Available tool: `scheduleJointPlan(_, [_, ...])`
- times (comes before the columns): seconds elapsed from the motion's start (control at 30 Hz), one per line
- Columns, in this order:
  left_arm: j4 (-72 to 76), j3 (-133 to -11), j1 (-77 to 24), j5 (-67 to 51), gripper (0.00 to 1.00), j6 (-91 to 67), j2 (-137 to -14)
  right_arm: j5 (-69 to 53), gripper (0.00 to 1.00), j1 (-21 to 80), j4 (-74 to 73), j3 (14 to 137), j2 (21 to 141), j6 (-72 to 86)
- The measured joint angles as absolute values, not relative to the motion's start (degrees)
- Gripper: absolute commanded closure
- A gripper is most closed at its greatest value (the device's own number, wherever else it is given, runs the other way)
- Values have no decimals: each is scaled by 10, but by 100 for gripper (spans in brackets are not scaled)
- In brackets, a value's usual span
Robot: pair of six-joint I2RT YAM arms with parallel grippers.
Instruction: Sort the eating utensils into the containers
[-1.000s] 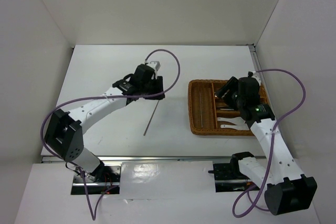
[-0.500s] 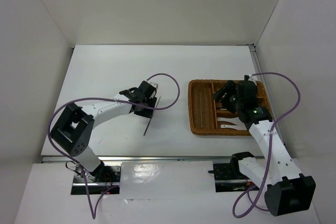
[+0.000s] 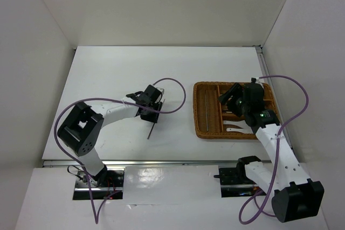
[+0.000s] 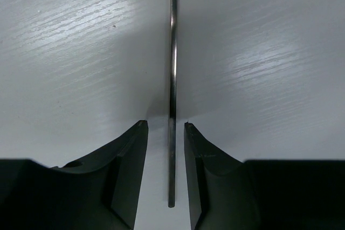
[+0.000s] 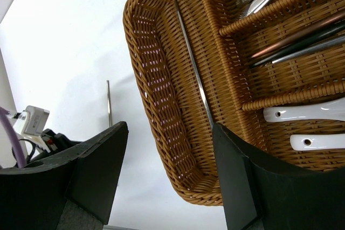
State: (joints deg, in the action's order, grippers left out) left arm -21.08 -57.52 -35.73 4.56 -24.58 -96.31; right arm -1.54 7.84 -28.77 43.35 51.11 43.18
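Lying outside the tray (image 5: 146, 74): one chopstick (image 4: 172, 74); inside: another chopstick (image 5: 193, 74), two spoons (image 5: 304, 112).

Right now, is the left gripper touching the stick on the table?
Apart. Left wrist view: the stick lies between the fingers, bare table showing on both sides.

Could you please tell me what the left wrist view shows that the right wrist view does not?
Only the left wrist view shows the left gripper's fingertips, open, straddling one end of the thin grey chopstick. Only the right wrist view shows the brown woven wicker tray holding two white spoons, and the open right gripper. Both show that chopstick on the white table.
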Motion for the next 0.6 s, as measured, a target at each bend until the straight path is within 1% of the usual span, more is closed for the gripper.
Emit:
scheduleJointPlan(0.23, [-205, -573, -358, 47, 60, -259, -979, -20, 28, 78, -287, 434, 528, 427])
scheduleJointPlan(0.4, [-210, -590, -376, 79, 68, -263, -996, -32, 28, 78, -276, 432, 542, 421])
scheduleJointPlan(0.47, [-214, -606, -387, 93, 75, -272, -1009, -40, 28, 78, -267, 430, 548, 417])
scheduleJointPlan(0.57, [-219, -623, -398, 110, 83, -283, -1024, -49, 28, 78, -258, 430, 557, 413])
scheduleJointPlan(0.6, [-221, -627, -400, 113, 84, -287, -1027, -52, 28, 78, -257, 430, 559, 412])
